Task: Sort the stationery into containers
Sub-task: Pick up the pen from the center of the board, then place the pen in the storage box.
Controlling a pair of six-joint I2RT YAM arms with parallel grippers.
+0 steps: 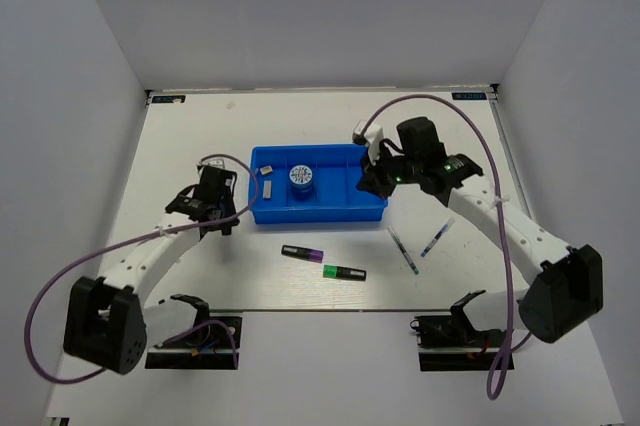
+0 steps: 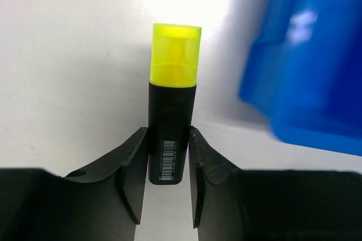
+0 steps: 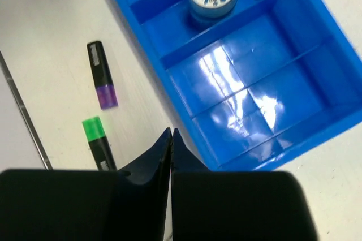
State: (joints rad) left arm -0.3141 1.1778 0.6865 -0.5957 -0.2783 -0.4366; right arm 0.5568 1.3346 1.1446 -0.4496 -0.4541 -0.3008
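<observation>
Currently: white bench (image 1: 200, 126) carries all items.

Blue tray (image 1: 320, 214) sits mid-bench, long side running left to right, with four compartments side by side.

Left gripper (image 2: 168, 156) is just off the tray's left end. Its fingers are clamped on the black barrel of the yellow highlighter (image 2: 172, 116), yellow cap pointing away from the wrist. Cannot tell whether the highlighter touches the bench.

Right gripper (image 3: 171, 139) hangs over the tray's right end by the front wall, jaws pressed flat together with nothing between them.

Blue-white roll (image 1: 302, 178) lies flat in the second compartment from the left.

Purple highlighter (image 1: 302, 252) and green highlighter (image 1: 344, 272) lie on the bench in front of the tray. They are near each other but apart, the green one further right and closer to the arm bases.

Two pens (image 1: 403, 249) (image 1: 436, 237) lie on the bench to the right of the highlighters, in front of the tray's right end. They are angled into a V, closest at their near ends.

Grey-white block (image 1: 268, 187) lies in the leftmost compartment.
</observation>
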